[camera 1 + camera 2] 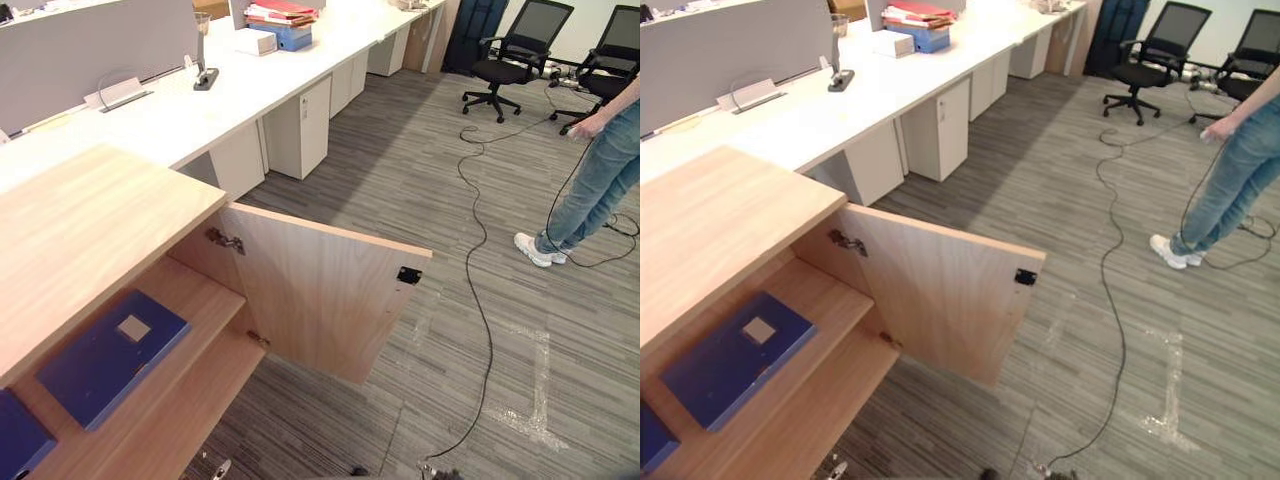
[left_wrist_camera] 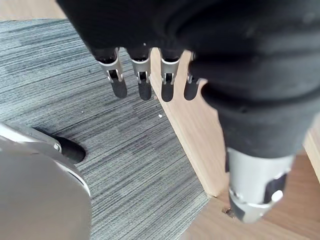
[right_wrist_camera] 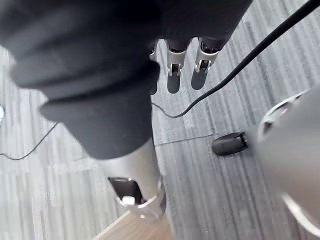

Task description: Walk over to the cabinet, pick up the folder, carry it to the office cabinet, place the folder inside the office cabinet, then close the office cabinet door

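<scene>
A blue folder (image 1: 112,355) with a pale label lies flat on the upper shelf (image 1: 205,300) of the wooden office cabinet (image 1: 80,230). The corner of a second blue folder (image 1: 18,437) shows at the lower left. The cabinet door (image 1: 320,290) stands wide open, swung out over the carpet. My left hand (image 2: 141,75) hangs beside the wooden edge (image 2: 195,130) of the cabinet, fingers straight and holding nothing. My right hand (image 3: 175,62) hangs over the carpet, relaxed and empty too.
A long white desk (image 1: 200,110) with drawer units (image 1: 300,125) runs behind the cabinet, with stacked books (image 1: 283,22) on it. A person in jeans (image 1: 600,180) stands at the right. Two black office chairs (image 1: 510,50) are at the back. Striped carpet (image 1: 500,380) lies in front.
</scene>
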You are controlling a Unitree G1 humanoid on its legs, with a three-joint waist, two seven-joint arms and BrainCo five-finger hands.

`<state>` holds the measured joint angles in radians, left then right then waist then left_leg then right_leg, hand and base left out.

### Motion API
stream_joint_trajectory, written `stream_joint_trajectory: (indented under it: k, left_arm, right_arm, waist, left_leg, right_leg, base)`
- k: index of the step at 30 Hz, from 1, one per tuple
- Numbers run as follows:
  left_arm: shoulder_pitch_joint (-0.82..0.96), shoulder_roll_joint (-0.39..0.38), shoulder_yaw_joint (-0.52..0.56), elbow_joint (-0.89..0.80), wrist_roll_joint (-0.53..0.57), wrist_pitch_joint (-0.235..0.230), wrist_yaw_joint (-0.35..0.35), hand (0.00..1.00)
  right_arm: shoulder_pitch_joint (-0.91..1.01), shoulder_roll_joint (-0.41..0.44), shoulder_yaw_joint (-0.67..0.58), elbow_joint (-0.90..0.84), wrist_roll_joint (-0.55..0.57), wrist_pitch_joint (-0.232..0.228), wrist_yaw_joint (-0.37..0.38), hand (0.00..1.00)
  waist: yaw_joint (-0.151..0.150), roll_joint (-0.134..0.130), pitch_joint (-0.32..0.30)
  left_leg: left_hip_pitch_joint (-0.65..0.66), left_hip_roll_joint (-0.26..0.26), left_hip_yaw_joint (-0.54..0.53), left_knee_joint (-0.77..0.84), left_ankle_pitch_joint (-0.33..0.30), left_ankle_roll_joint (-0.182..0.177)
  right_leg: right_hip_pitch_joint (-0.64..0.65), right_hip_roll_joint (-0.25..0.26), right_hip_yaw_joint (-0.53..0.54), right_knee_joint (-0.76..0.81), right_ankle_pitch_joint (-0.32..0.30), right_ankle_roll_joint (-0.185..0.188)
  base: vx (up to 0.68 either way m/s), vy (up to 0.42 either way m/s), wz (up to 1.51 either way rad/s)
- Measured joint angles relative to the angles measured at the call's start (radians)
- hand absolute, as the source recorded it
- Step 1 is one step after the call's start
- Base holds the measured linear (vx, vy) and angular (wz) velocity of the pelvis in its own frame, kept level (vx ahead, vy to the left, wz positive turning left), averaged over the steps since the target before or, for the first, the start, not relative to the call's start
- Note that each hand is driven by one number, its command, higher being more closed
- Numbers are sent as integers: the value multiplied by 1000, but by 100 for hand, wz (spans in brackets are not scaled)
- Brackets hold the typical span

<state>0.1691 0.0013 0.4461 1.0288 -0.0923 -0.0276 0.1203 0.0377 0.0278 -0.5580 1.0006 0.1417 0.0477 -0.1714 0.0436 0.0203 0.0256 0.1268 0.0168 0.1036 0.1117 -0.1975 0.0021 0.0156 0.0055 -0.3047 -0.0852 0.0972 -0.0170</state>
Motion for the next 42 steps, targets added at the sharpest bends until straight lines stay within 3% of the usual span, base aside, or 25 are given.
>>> stream_joint_trajectory:
  k: [2, 7, 14, 21, 25, 29, 36, 42]
  left_arm:
    - [2, 10, -25, 0, 5, 0, -1, 0]
    - [24, 44, -75, 1, 8, 1, -1, 0]
    - [36, 68, -143, 1, -6, 0, -10, 0]
    - [36, 67, -194, 0, -62, -2, -20, 0]
    - [40, 69, -215, -1, -62, -11, -20, 0]
    - [49, 69, -216, -1, -62, -12, -20, 0]
    - [63, 61, -181, 1, -57, -10, -19, 0]
    - [69, 62, -124, 1, -38, -9, -19, 0]
  right_arm:
    - [-32, -14, 15, -96, 18, -2, -9, 0]
    - [-178, -159, 71, -262, 35, -48, -37, 0]
    - [-390, -306, 170, -182, 75, -79, -44, 0]
    - [-548, -331, 311, -58, 76, -79, -35, 0]
    - [-641, -341, 331, 0, 77, -77, -25, 0]
    - [-724, -356, 405, 38, 81, -76, -11, 0]
    - [-790, -389, 579, 26, 114, -76, 15, 0]
    - [-789, -540, 919, -87, 46, -75, 107, 0]
  waist:
    - [1, -1, 6]
    - [-1, 0, 31]
    - [0, 5, 52]
    - [6, 10, 58]
    - [9, 17, 77]
    - [28, 18, 91]
    - [31, 16, 105]
    - [16, 16, 106]
  left_leg:
    - [0, -6, -2, -1, 0, 1]
    - [-5, -14, -5, -2, 0, 1]
    - [-5, -14, -38, -1, 1, 1]
    - [-6, -19, -74, 2, 5, 5]
    - [-7, -30, -108, -2, 17, 10]
    - [-7, -31, -114, -2, 17, 10]
    - [-10, -28, -121, -2, 20, 7]
    - [-13, -26, -121, -2, 22, 4]
  right_leg:
    - [-4, -3, 10, -5, 4, 3]
    - [-19, -7, 37, -5, 11, 3]
    - [-17, -9, 33, 0, 14, 3]
    - [-7, -14, 8, 1, 14, 3]
    - [-1, -27, -13, 1, 17, 5]
    - [0, -28, -17, 1, 21, 4]
    - [-1, -30, -22, 1, 23, 2]
    - [-4, -24, -20, 1, 23, 2]
  base:
    - [-62, 69, -11]
    - [-57, 39, -12]
    - [0, 0, 0]
    - [-35, 2, 10]
    - [-70, 25, 20]
    - [-69, 19, 4]
    - [-32, 7, 2]
    - [-22, 6, -1]
